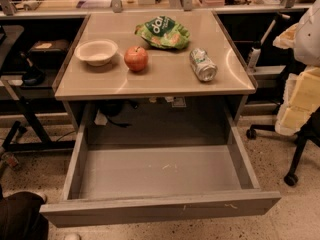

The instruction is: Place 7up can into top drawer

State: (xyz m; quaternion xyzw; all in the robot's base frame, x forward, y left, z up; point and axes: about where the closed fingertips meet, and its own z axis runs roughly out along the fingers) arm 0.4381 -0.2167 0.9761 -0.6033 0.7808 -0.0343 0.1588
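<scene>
The 7up can (203, 64), silvery with a green and white label, lies on its side on the right part of the table top (165, 81). The top drawer (160, 210) is pulled fully open below the table's front edge, and nothing lies on its flat grey bottom. My gripper is partly in view. A white rounded shape (307, 31) at the right edge may be part of my arm, and it is well right of the can.
On the table stand a white bowl (96, 51), a red apple (136, 58) and a green snack bag (163, 32). An office chair stands right of the drawer. A dark brown shape (20, 216) sits at the drawer's front left corner.
</scene>
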